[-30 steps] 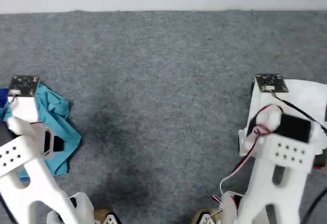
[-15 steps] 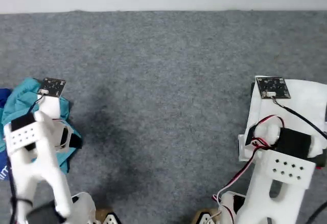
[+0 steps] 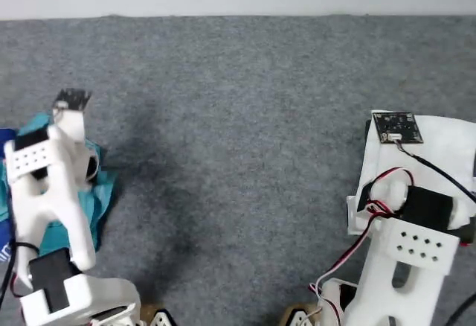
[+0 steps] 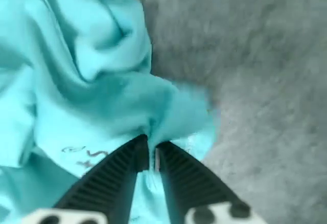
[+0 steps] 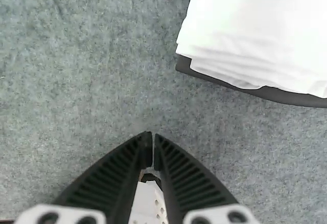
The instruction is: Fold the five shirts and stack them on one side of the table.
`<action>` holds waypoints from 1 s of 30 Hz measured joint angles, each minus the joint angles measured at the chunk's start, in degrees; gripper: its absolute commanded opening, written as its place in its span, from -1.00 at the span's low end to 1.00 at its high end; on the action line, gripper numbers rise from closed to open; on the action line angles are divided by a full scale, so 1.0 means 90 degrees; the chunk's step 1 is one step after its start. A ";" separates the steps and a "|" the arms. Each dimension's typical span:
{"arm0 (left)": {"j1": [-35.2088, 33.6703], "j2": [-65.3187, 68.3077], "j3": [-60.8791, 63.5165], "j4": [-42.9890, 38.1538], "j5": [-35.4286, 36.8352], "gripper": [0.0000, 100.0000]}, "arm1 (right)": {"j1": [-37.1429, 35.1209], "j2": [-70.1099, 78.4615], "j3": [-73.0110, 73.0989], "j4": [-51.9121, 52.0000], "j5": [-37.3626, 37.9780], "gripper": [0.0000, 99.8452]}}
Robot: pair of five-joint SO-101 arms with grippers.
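The left end effector (image 4: 152,151) had its jaws pressed together on a raised fold of the teal shirt (image 4: 76,81), which lay crumpled on the grey table (image 3: 238,117) directly beneath and around it. A darker blue cloth (image 3: 4,141) showed just beside the teal shirt, at the table's edge. The right end effector (image 5: 153,138) hung over bare table with its jaws closed on nothing. Near its tips but not touching them lay a folded white shirt (image 5: 265,29), resting on a dark garment (image 5: 230,83).
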 measured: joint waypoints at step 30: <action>0.5919 0.1797 -0.5812 -0.0352 0.1797 -0.97 | 0.0000 0.0000 0.0000 0.0000 -0.0010 -0.98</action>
